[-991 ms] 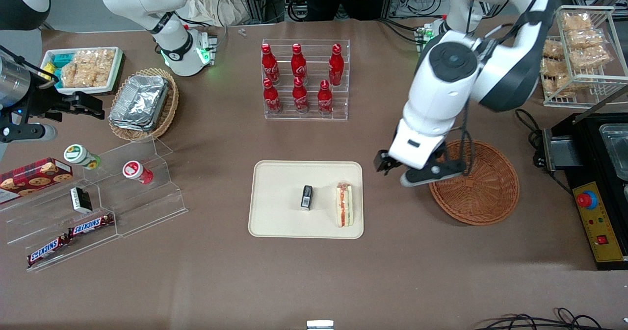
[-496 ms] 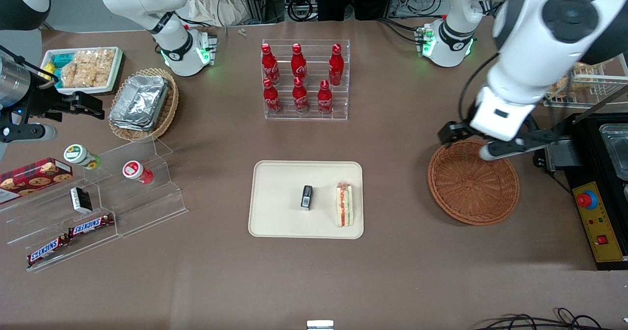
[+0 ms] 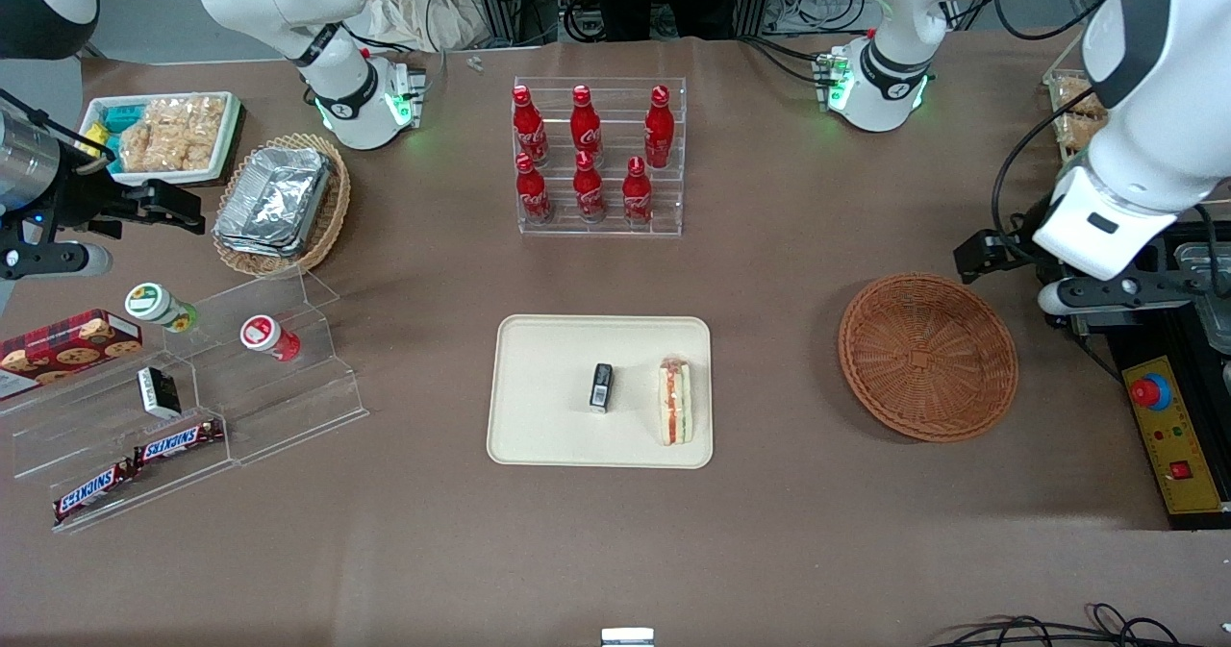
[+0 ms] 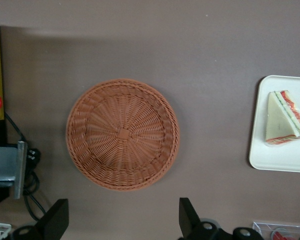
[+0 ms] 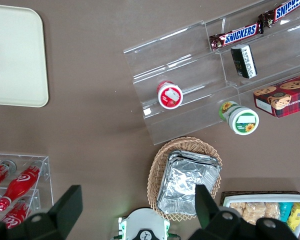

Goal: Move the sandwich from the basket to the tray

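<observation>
My tool (image 4: 121, 220) hangs wide open, holding nothing, above the basket (image 3: 928, 357) — the sandwich (image 3: 675, 401) lies on the tray (image 3: 539, 397)

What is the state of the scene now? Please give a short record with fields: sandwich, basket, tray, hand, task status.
sandwich: lies on the tray, near its edge toward the basket
basket: holds nothing, stands on the table beside the tray
tray: also carries a small black object
hand: open and holding nothing, raised above the table at the working arm's end, above the basket
task status: sandwich already on the tray
</observation>
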Tool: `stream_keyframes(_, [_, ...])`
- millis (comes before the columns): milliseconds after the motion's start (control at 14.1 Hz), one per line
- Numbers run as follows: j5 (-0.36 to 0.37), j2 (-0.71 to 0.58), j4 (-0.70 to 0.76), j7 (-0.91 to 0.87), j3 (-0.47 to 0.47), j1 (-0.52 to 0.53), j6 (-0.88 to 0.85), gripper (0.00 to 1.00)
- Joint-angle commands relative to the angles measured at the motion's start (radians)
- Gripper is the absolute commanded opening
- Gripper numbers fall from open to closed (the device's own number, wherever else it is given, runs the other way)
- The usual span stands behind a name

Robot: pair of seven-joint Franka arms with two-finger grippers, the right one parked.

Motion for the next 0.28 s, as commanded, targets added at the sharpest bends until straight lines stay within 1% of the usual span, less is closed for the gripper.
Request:
stream_keyframes(0, [-0.006,0.02,0.083,0.035,-0.007,0.023,-0.07,0.99])
stream_keyframes(142, [-0.008,0.037,0.111,0.035,0.013,0.023,-0.088,1.0])
stream_keyframes(212, [0.004,0.04,0.123,0.035,0.013,0.023,-0.092,1.0])
